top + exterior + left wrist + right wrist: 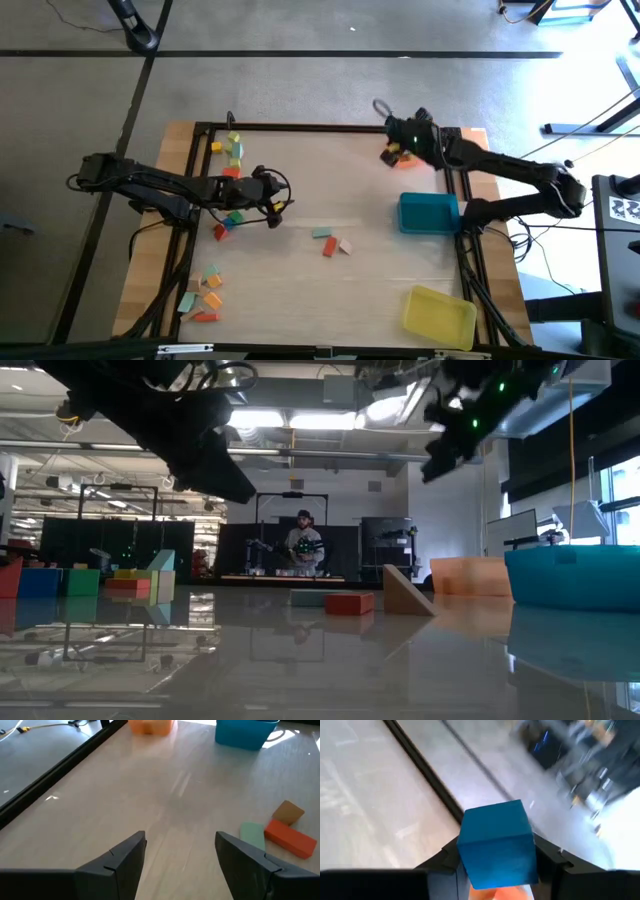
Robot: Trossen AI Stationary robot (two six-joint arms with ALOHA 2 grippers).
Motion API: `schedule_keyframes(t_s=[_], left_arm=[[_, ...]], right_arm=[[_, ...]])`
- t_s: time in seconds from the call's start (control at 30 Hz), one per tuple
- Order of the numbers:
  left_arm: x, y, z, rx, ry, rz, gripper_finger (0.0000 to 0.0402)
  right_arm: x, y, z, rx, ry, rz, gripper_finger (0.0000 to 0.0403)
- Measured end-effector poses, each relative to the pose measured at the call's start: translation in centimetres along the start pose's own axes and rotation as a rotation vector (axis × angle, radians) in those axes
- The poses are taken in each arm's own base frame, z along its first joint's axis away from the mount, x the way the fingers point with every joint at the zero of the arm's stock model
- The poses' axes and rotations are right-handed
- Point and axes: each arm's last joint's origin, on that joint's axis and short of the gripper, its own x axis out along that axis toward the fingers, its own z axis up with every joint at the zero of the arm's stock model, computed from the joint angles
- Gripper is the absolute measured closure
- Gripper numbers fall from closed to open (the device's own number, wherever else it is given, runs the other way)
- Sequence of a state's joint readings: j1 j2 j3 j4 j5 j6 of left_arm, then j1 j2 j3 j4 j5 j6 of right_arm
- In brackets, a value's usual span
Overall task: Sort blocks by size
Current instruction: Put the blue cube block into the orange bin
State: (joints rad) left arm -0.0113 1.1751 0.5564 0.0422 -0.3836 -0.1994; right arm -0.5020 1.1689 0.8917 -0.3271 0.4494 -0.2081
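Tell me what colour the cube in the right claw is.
Blue. The small blue wooden cube sits clamped between the right claw fingers, clearest in the right wrist view.

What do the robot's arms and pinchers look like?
Both arms are black, jointed tubes trailing thin black cables. The right arm shows a small green light near its wrist. The left gripper has two flat, dark, wedge-shaped fingers; the right gripper has the same dark fingers.

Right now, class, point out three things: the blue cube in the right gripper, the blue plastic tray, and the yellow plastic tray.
blue cube (496, 845): right wrist view, its front face between the fingers.
blue plastic tray (428, 214): high view, its inner floor.
yellow plastic tray (438, 316): high view, its inner floor.
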Motion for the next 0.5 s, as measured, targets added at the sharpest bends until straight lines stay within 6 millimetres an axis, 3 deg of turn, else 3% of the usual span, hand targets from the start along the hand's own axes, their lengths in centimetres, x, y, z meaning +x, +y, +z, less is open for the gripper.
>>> schedule_keyframes(t_s=[0.23,0.5], left_arm=[[0.0,0.0,0.0,-0.001,0.002,0.0,0.0176],[0.0,0.0,0.0,-0.001,0.003,0.0,0.0176]], right_arm=[[3.7,-3.9,-3.1,0.219,0.212,0.075,0.0255],[6.8,-5.1,-6.0,0.342,0.395,0.152,0.0255]])
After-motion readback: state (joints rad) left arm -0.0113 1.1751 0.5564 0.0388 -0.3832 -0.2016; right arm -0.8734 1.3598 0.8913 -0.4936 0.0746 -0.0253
